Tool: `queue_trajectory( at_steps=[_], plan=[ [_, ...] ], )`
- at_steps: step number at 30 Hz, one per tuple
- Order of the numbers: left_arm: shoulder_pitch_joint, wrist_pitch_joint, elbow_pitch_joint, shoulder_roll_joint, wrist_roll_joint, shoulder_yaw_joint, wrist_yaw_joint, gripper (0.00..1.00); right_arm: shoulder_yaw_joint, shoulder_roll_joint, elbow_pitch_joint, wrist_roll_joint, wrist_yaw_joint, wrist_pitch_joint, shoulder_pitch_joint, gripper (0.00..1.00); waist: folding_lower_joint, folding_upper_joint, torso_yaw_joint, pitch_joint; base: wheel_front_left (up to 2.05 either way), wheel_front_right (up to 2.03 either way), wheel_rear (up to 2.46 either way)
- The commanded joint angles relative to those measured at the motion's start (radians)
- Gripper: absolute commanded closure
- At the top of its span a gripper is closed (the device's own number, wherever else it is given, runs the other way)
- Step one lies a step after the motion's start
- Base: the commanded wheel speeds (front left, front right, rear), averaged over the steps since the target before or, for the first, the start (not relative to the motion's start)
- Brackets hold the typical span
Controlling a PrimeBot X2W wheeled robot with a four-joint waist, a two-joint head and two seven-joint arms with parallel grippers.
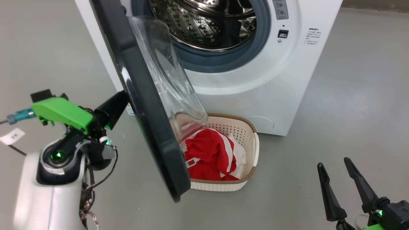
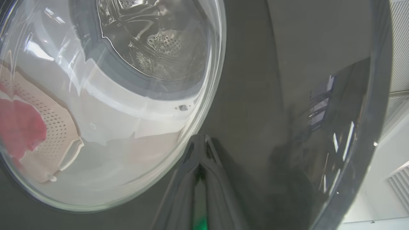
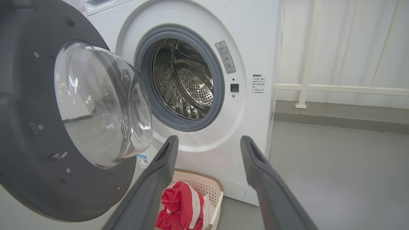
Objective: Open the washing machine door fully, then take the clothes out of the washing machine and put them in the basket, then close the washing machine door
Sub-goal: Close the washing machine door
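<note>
The washing machine (image 1: 271,89) stands with its steel drum (image 1: 207,22) showing no garments. The washing machine door (image 1: 150,127) hangs partly swung out, with its glass bowl (image 1: 166,80) facing the drum. My left gripper (image 1: 123,95) is shut, fingertips against the door's outer black face (image 2: 255,95) beside the glass. The red and white clothes (image 1: 207,156) lie in the basket (image 1: 252,127) on the floor below the door. My right gripper (image 1: 333,161) is open and holds nothing, low at the right. In its wrist view it (image 3: 209,140) points toward the drum (image 3: 188,83), above the basket (image 3: 217,187) and clothes (image 3: 179,201).
Grey floor (image 1: 351,111) spreads to the right of the machine. A white railing (image 3: 306,86) and a pale curtain stand beyond the machine's right side. A paper tag (image 1: 12,135) on a cable lies at the far left by my left arm.
</note>
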State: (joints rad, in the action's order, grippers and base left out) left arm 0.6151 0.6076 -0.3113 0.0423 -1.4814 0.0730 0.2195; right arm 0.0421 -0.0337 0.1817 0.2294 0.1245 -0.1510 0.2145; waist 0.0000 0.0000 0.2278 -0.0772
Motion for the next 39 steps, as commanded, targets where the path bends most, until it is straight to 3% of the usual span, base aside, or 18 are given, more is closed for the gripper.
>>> queue_trajectory(
  at_steps=[1, 39],
  plan=[
    [0.041, -0.001, 0.023, 0.009, -0.018, 0.008, -0.018, 1.0, -0.028, -0.017, 0.024, 0.007, 0.006, -0.008, -0.052, 0.0, 0.0, 0.0, -0.009, -0.002, 0.0, 0.0, 0.0],
    [0.122, -0.107, -0.068, 0.008, -0.118, -0.093, -0.087, 1.0, -0.032, -0.017, 0.029, 0.005, 0.006, -0.004, -0.064, 0.0, 0.0, 0.0, -0.176, -0.031, 0.0, 0.0, 0.0]
  ],
)
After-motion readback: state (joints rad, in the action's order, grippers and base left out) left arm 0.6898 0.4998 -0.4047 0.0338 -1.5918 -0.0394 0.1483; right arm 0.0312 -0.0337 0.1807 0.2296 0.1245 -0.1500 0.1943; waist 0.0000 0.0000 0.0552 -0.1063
